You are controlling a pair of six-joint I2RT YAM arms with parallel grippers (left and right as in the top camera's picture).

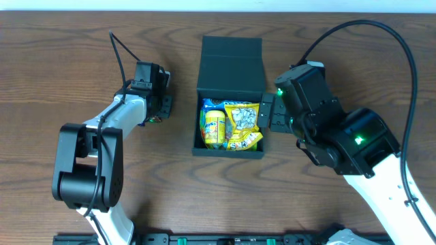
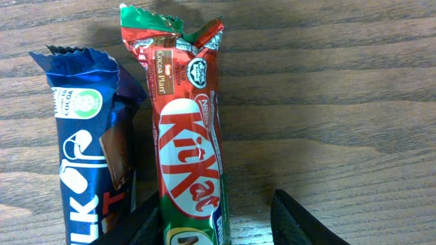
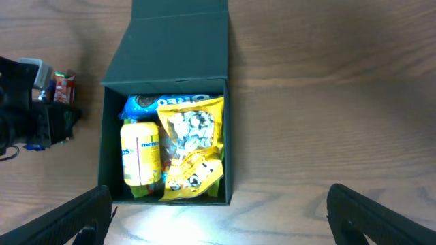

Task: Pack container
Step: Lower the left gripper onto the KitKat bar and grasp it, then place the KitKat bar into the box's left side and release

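Over to the left gripper [image 2: 216,204] first: hangs low above the wooden table [image 2: 340,102], off to the left of the box [image 1: 230,64], jaws open at a middling width. Straddles the lower end of a red chocolate bar [image 2: 187,156], with one finger [image 2: 146,224] tucked between that bar and a blue bar [image 2: 82,163] just beside it. Other finger clear of the wrapper, over bare wood. Grips nothing as yet. Both bars flat on the table, side by side, crimped ends pointing the same way, long edges close together. Hard to say whether touching.

Now to the box itself: sits mid-table between the two arms, dark teal-green, open, lid flap thrown back flat on the far side. Holds a yellow tube [image 3: 141,153] on the left and a yellow packet [image 3: 194,146] filling the right. Also a blue packet [image 3: 143,102], peeking out along the far wall behind them.

And across to the right gripper [image 3: 218,197]: hovers just beside the box's right wall, jaws spread wide and empty. Takes in the whole open box between its fingers in its own camera. Touches neither box nor snacks.
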